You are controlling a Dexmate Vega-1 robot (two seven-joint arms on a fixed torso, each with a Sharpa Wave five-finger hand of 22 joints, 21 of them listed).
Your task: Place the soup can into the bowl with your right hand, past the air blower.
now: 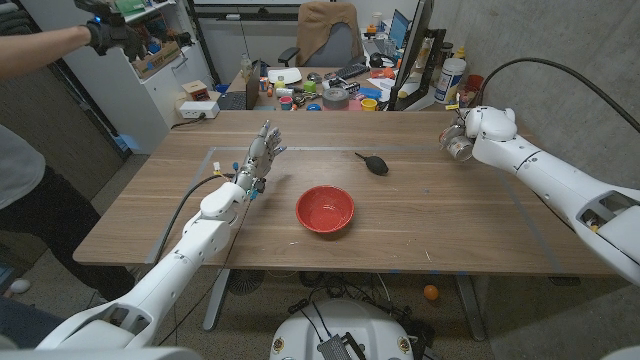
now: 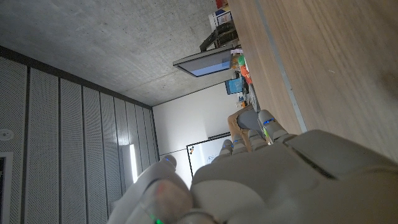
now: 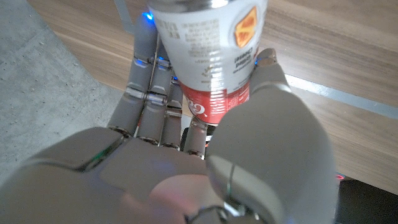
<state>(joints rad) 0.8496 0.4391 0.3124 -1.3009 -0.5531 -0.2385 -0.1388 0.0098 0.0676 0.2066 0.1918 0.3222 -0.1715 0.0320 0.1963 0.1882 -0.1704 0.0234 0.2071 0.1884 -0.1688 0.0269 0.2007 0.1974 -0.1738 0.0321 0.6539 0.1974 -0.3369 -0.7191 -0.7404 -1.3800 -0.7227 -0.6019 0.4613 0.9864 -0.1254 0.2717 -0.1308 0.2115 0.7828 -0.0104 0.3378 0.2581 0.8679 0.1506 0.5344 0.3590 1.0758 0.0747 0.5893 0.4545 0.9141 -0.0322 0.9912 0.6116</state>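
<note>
Right hand (image 3: pixel 186 155) wrapped around the soup can (image 3: pixel 208 56), held above the tabletop's (image 1: pixel 450 220) far right corner, black air blower (image 1: pixel 373 163) lying toward the far edge, red bowl (image 1: pixel 325 209) at the middle, left hand (image 1: pixel 262 155) raised with fingers spread, holding nothing, toward the left edge

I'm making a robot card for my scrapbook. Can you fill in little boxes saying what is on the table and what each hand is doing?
Table: wooden table
Bowl: red bowl, near the middle, nothing in it
Air blower: black air blower, lying behind the bowl
Soup can: soup can, gripped in the right hand, at the table's far right
Left hand: left hand, holding nothing, fingers apart
</note>
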